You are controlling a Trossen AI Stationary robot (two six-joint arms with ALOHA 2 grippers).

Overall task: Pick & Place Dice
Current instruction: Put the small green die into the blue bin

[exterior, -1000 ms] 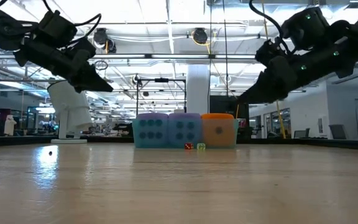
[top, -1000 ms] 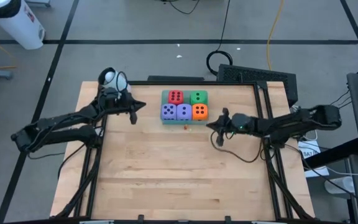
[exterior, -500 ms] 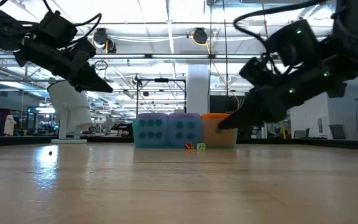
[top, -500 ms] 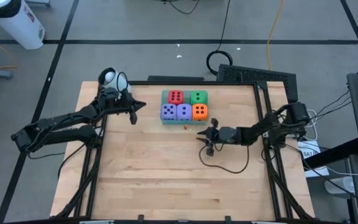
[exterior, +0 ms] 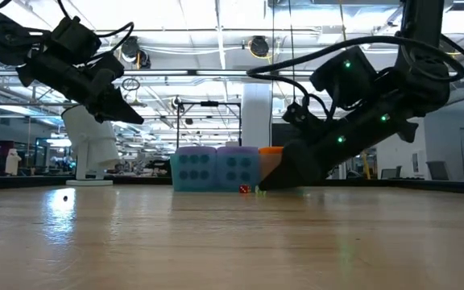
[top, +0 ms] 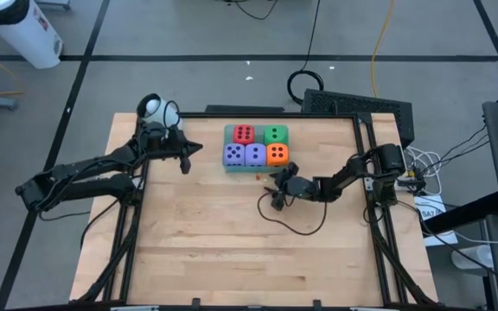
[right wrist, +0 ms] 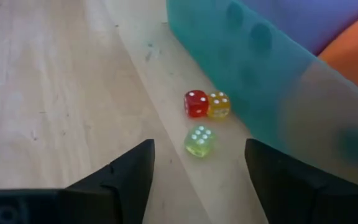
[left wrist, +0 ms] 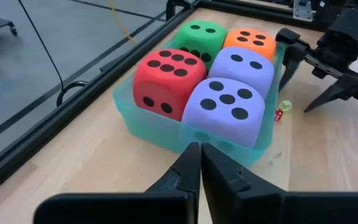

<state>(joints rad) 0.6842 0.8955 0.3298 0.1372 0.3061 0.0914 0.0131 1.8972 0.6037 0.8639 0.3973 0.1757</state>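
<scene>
- Your right end effector (right wrist: 194,163) hangs open over three tiny dice (right wrist: 202,118) on the worktop (top: 232,233), beside the teal tray (left wrist: 166,127).
- Your left end effector (left wrist: 199,163) waits closed, near the tray.

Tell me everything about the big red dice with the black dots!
The red die is a big soft-looking cube with rounded corners and dark pips: six on top, two on the side facing the left wrist camera. It sits upright in a back corner of the teal tray, a little apart from the green die and pressed against a purple-blue die. From above it shows at the tray's far left corner. No fingers touch it.
</scene>
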